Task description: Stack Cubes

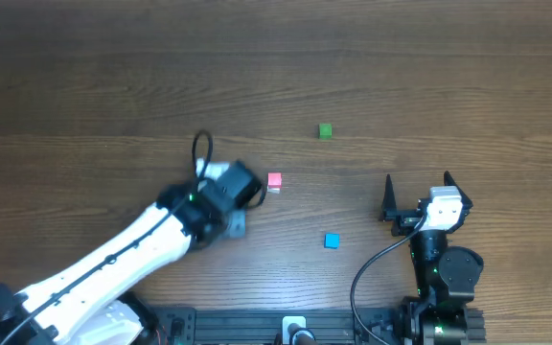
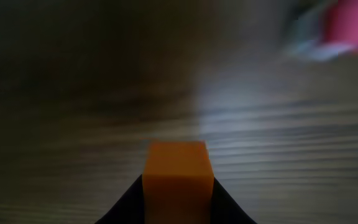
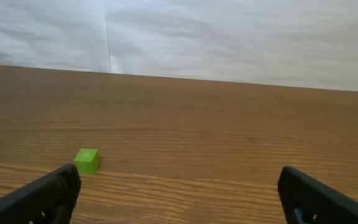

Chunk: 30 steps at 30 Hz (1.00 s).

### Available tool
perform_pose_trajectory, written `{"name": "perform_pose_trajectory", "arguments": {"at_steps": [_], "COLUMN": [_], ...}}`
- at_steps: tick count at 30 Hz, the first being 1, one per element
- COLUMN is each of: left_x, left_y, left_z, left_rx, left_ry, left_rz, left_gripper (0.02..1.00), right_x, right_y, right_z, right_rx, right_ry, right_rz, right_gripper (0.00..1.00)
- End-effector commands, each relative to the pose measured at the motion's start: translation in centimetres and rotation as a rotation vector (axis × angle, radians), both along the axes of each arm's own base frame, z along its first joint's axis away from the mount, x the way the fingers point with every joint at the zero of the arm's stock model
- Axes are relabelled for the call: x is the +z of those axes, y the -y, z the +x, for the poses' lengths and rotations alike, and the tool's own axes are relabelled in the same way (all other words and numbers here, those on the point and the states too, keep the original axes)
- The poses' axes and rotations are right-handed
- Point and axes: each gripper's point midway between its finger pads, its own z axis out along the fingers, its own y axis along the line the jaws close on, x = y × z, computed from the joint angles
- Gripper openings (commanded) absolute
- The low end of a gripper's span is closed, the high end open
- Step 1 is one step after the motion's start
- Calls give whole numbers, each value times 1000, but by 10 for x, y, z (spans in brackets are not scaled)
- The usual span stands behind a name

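An orange cube (image 2: 178,177) is clamped between the two dark fingers of my left gripper (image 2: 178,199), a little above the wooden table; in the top view this gripper (image 1: 241,196) sits left of centre. A pink cube (image 1: 274,180) lies just right of it, seen blurred as a pink cube (image 2: 352,22) from the left wrist. A green cube (image 1: 326,131) rests farther back, also seen as a green cube (image 3: 87,160) from the right wrist. A blue cube (image 1: 332,241) lies near the front. My right gripper (image 1: 417,199) stands open at the right, holding nothing.
The wooden table (image 1: 84,96) stretches wide at the back and on both sides. A pale wall (image 3: 229,37) rises beyond its far edge. A black cable (image 1: 202,149) loops above my left wrist.
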Motion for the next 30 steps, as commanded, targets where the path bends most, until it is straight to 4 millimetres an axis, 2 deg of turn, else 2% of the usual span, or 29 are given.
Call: {"name": "perform_pose_trajectory", "arguments": {"at_steps": [1,3,5,10,16,22,30], "left_x": [44,52,49,24,2,-4,-14], "left_y": [24,40,55,78,89,102,103], "left_z": [39,55,63,68,71,74,73], "left_rx": [-48,-64,-91,-114,-125,-141,-143], "left_ry": [70,58,37,-26,-54,-45,-65], "left_rz": [19,25,15,13,18,-9,-1], "left_gripper": [42,42,42,42,40,40,42], "right_x": [-1,-1,-1,-2,-1,-1,-1], "right_y": [0,0,0,0,0,0,0], "right_z": [0,0,0,0,0,0,0], "right_rx": [4,4,4,4,4,4,4], "right_ry": [1,1,1,0,1,1,1], "right_rz": [-4,-4,-4,-4,-4,-4,-4], "right_gripper": [993,991,991,991,991,991,993]}}
